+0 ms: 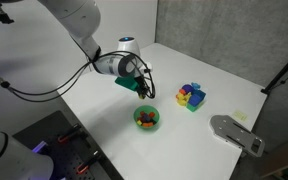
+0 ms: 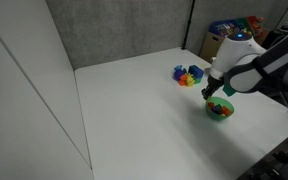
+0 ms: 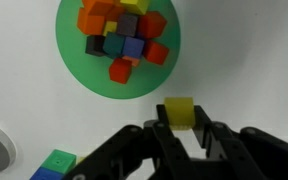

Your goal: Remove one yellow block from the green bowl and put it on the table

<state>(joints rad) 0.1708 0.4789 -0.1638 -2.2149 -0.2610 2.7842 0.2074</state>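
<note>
Wrist view alone settles the grasp: the gripper (image 3: 181,132) comes in from the bottom of the frame with its two dark fingers (image 3: 158,138) narrowed onto a yellow block (image 3: 179,110), one on each side of it. The block sits at lower centre of the frame, over bare white table (image 3: 254,80) and just below the rim of the green bowl (image 3: 72,60), which fills the upper middle. The bowl holds a heap of blocks (image 3: 119,35) in orange, red, blue, yellow and dark tones. At the lower left edge lie a green and a blue block (image 3: 52,165).

In both exterior views the gripper (image 1: 142,90) (image 2: 219,94) hangs just above the bowl (image 1: 147,120) (image 2: 220,110), but the yellow block is too small to make out there, and how far the fingers are parted cannot be told. What these views add is a separate cluster of coloured blocks (image 1: 191,96) (image 2: 189,75) on the table, apart from the bowl. A flat grey object (image 1: 236,133) lies at the lower right in an exterior view.
</note>
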